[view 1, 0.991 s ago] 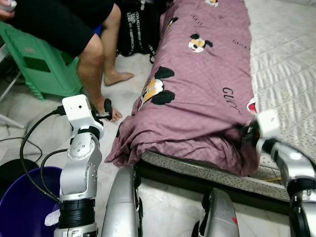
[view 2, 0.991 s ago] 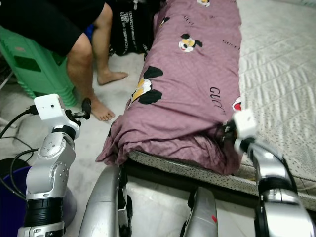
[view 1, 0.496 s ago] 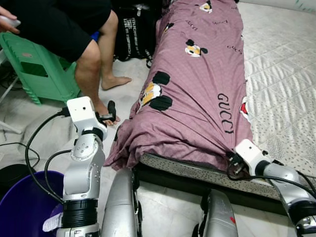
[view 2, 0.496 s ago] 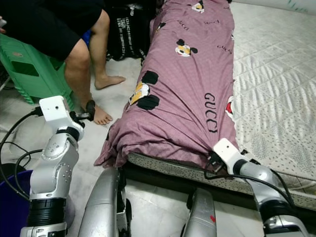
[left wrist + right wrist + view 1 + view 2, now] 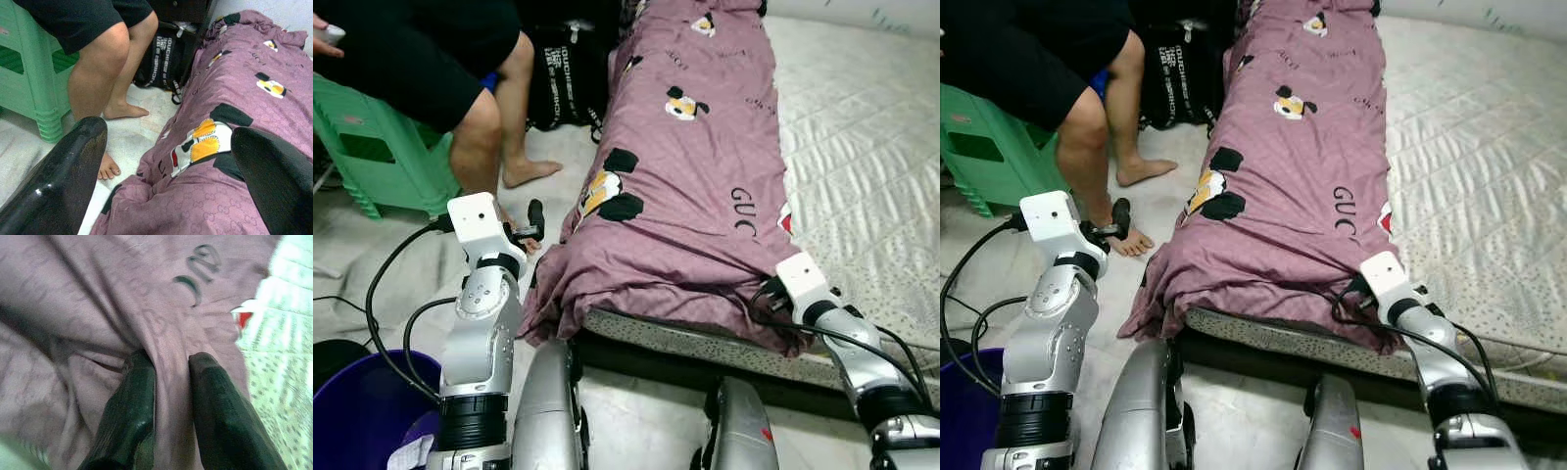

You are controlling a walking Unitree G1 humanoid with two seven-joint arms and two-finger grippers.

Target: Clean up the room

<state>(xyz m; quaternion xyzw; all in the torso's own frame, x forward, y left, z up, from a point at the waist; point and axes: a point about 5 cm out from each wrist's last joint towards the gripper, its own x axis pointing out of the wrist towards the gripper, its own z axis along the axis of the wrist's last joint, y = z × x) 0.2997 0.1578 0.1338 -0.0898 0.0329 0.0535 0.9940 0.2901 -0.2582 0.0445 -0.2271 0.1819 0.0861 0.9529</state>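
A mauve blanket (image 5: 685, 176) with cartoon prints lies lengthwise along the left side of a mattress (image 5: 871, 137). My right gripper (image 5: 171, 360) is at the blanket's near right corner, shut on a raised fold of the cloth. In the left eye view its white wrist block (image 5: 800, 274) sits over that corner and partly hides the fingers. My left gripper (image 5: 168, 134) is open and holds nothing. It is raised to the left of the blanket's near end, pointing along the floor toward a person's foot.
A person sits on a green stool (image 5: 372, 157) at the left, bare legs (image 5: 475, 147) and feet on the floor beside the mattress. A black bag (image 5: 563, 78) leans behind them. A purple bucket (image 5: 362, 411) stands at my lower left, with cables trailing nearby.
The head view has shifted, showing more of the bed. My right arm is still at the blanket's near right corner. The left arm keeps its pose.
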